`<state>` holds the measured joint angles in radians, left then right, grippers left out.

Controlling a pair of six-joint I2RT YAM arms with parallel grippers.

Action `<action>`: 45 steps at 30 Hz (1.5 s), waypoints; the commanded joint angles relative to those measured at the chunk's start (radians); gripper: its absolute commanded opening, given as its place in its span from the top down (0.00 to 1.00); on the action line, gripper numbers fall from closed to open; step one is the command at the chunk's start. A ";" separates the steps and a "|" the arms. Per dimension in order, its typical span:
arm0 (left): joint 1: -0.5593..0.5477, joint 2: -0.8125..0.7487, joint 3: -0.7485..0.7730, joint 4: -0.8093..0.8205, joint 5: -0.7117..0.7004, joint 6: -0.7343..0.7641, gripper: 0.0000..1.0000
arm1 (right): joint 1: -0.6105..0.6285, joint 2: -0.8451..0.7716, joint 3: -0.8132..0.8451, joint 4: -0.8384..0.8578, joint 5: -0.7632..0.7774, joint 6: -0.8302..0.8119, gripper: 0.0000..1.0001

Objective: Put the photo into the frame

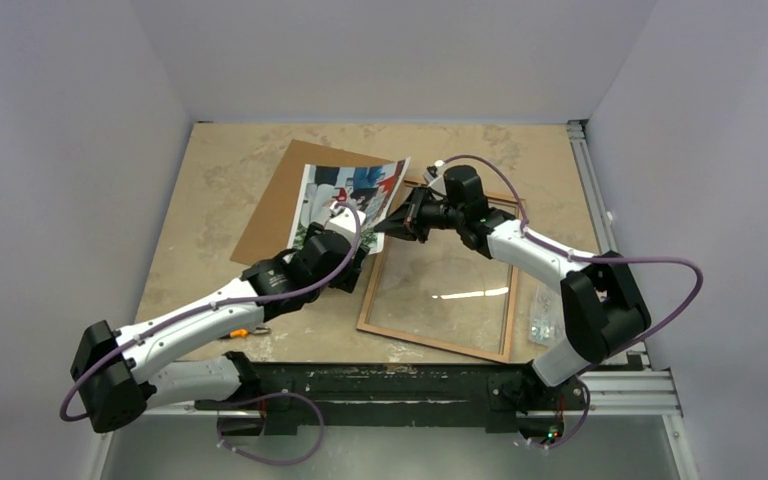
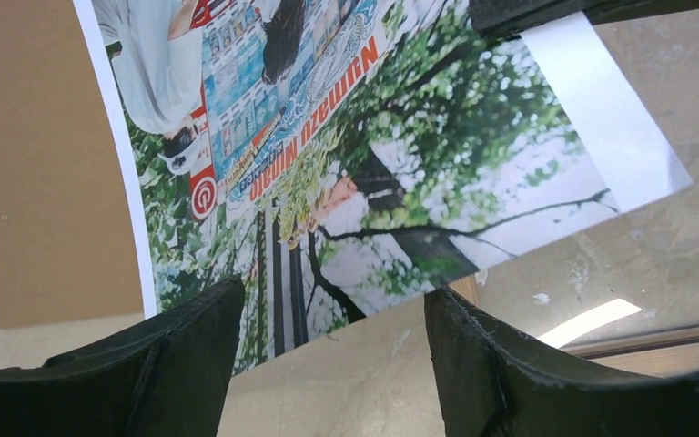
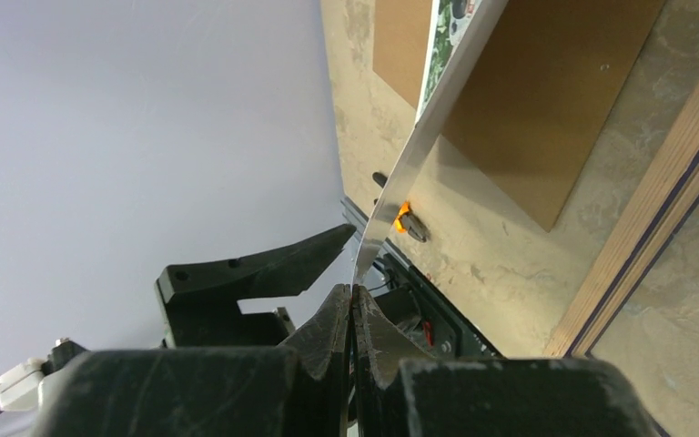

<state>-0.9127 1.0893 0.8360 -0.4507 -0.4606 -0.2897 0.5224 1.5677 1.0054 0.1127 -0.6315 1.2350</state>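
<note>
The right gripper (image 3: 352, 293) is pinched flat on the white margin of the photo (image 3: 430, 127), its fingers meeting with only the sheet between them. It holds that edge up off the table, so the print slopes away from it, down and to the left, curling a little under its own weight. The likely reason is to lift the sheet clear of the board (image 3: 528, 109) under its far side, so that it is free to swing over the frame (image 3: 655, 214). The frame's nearest rail runs just beside and below this gripper.

Across the sheet, the left gripper (image 2: 335, 293) has its fingers (image 2: 191, 355) wide apart and empty. They flank the photo's low edge without touching it, as far as I can tell. It looks placed to take a second hold, since a single pinch lets a large print sag and twist.

The frame lies back up on the table with its pane showing. The photo overlaps only the corner nearest the grippers, so the sheet is lifted but not yet seated.
</note>
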 commanded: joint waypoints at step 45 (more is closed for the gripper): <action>-0.006 -0.269 0.240 -0.389 0.511 0.095 1.00 | -0.081 -0.298 0.239 -0.083 -0.400 -1.127 0.21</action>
<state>-0.9131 0.8474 1.0214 -0.7956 -0.1066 -0.2211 0.4160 1.2461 1.2091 -0.0177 -0.8349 0.3115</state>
